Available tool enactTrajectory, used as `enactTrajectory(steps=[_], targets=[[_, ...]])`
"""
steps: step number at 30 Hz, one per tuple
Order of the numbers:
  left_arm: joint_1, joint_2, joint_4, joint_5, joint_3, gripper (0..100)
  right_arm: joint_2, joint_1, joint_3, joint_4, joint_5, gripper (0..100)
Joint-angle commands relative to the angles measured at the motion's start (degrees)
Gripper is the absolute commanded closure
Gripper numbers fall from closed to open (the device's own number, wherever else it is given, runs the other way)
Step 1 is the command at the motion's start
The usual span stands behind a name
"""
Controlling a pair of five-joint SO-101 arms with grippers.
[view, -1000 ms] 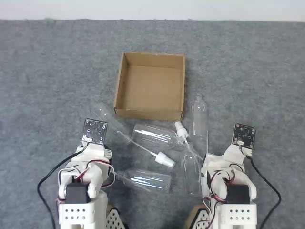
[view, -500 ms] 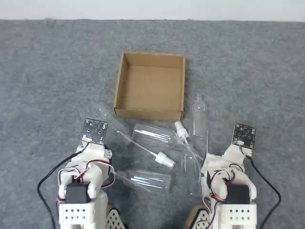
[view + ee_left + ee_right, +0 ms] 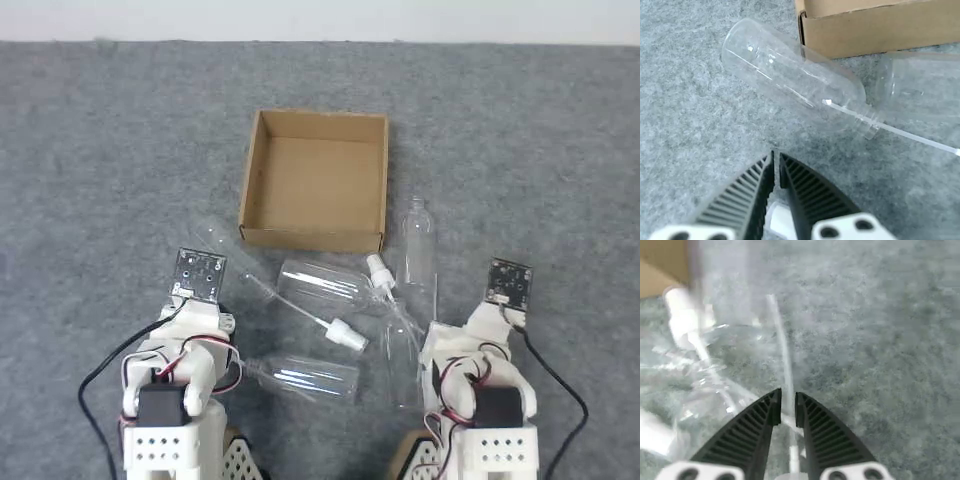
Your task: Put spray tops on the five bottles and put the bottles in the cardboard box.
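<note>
Two grippers: the left gripper (image 3: 776,159) has its jaws pressed almost together on nothing, above bare carpet (image 3: 685,125) near the open-necked bottle (image 3: 790,70). The right gripper (image 3: 786,396) is likewise nearly closed and looks empty, over a thin dip tube (image 3: 780,340).
Nearest hazard, right: that tube lies directly beneath the jaws, so a descent without spreading them first would likely press or bend it.
Nearest hazard, left: the open-necked bottle is smooth and round and lies on its side against the cardboard box (image 3: 875,27). A glancing grip could roll it away or shove the box.
Pile in the middle: five bottles (image 3: 320,283) lie between the arms and the box, several touching or crossing, with two white spray tops (image 3: 350,335) among them. Lifting one may drag its neighbours.
Spray tops: each long tube must enter a narrow neck, so a small tilt could miss or kink it. I cannot tell whether any top is already seated.
Box: it sits beyond the pile, with no bottle in it yet.
</note>
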Motion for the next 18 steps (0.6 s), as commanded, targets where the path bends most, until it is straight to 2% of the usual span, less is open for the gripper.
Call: enactTrajectory(steps=[1, 9, 18], targets=[[0.00, -1.23, 0.18, -0.18, -0.57, 99, 0.57, -2.68, 1.14, 0.57, -0.35, 99.0], [0.00, -1.23, 0.18, -0.18, -0.57, 99, 0.57, -2.42, -2.73, 1.01, -0.26, 98.9], [0.00, -1.23, 0.18, -0.18, -0.57, 99, 0.57, 3.38, -8.18, 0.66, -0.26, 98.9]])
